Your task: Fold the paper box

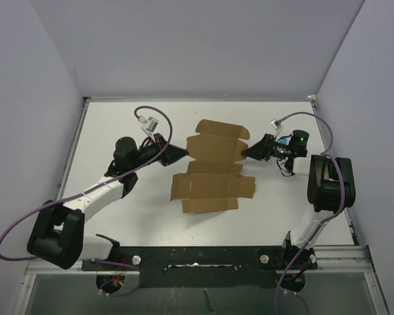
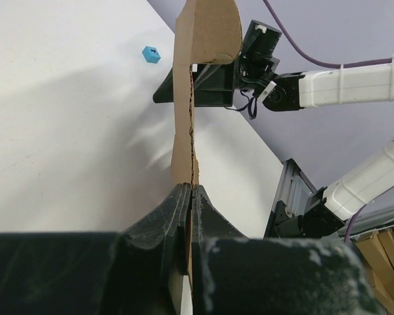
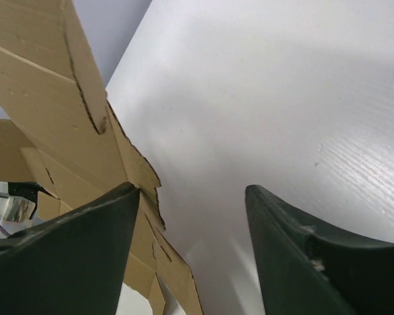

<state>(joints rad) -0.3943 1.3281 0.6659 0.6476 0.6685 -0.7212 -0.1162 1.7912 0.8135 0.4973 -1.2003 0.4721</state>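
Box (image 1: 210,187) is lying on the table (image 1: 118,131), between both arms. Left gripper (image 2: 190,191) is pinching its edge, jaws closed on cardboard. Right gripper (image 3: 192,193) is gaping wide beside a flap, holding nothing.

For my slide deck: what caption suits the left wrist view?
Left end effector shut on the paper box, its sheet standing edge-on above the white table, blue cube beyond.

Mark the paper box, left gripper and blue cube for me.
paper box (image 1: 213,187), top external view, lower middle panel of the sheet.
left gripper (image 2: 191,191), left wrist view, between the fingertips clamped on the cardboard edge.
blue cube (image 2: 151,54), left wrist view, its top face.
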